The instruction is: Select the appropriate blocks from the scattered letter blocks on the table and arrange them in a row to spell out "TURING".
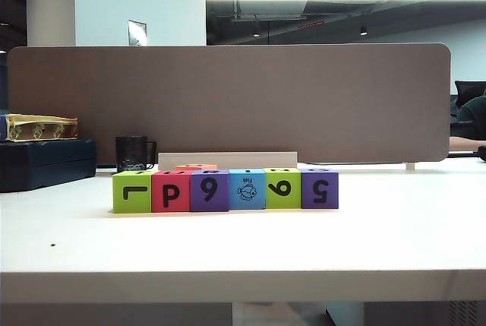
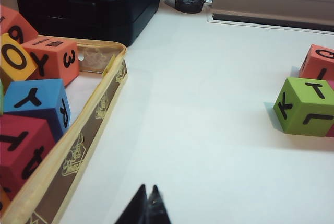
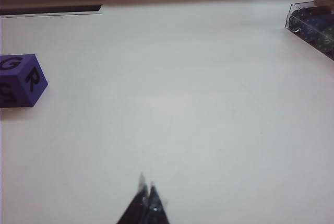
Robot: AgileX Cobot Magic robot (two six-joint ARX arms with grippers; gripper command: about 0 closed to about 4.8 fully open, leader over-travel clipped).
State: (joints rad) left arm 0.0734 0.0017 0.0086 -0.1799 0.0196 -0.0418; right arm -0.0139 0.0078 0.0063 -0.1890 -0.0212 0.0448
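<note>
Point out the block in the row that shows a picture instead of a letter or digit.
The light blue block, fourth from the left: its front shows a fish drawing.

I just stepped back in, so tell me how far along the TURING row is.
Done: six matte letter blocks sit in a touching row on the white table, from the lime green end block to the purple end block. The tops are mostly hidden, so the spelling is unconfirmed. In hand: nothing; the left hand and right hand are shut, empty, and away from the row. Left: apparently nothing.

Your right pincer (image 3: 145,191) hangs closed over the plain white surface (image 3: 198,93); a matte purple cube (image 3: 21,80) lettered G and R sits well apart from it.
</note>
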